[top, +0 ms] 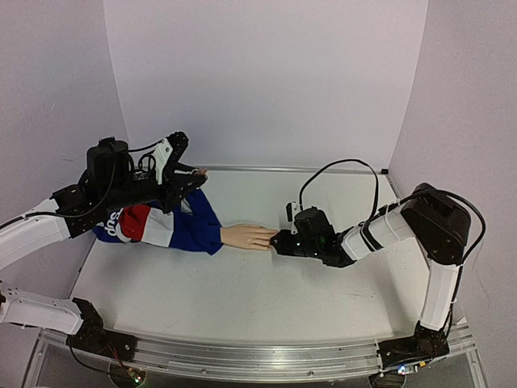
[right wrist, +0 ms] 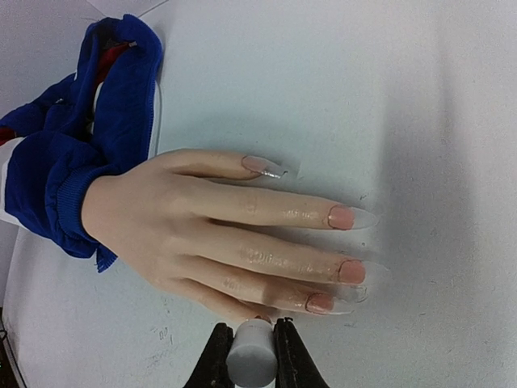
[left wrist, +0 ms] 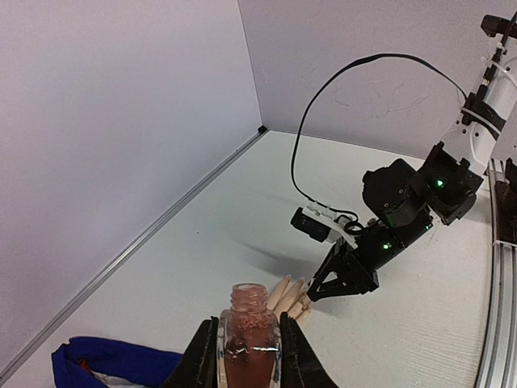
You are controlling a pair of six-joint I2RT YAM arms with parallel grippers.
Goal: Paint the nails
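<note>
left claw (left wrist: pixel 249 343) tight on open pink bottle (left wrist: pixel 250 311); right claw (right wrist: pixel 251 343) tight on white cap (right wrist: pixel 251 362), near nails (right wrist: pixel 341 217)

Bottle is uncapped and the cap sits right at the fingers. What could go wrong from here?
1. The left gripper holds the open bottle near the blue sleeve; a tilt might spill polish onto it.
2. The right gripper holds the white cap tight against the mannequin hand, brush hidden; it could smear skin or the painted nails, or push the hand.
</note>
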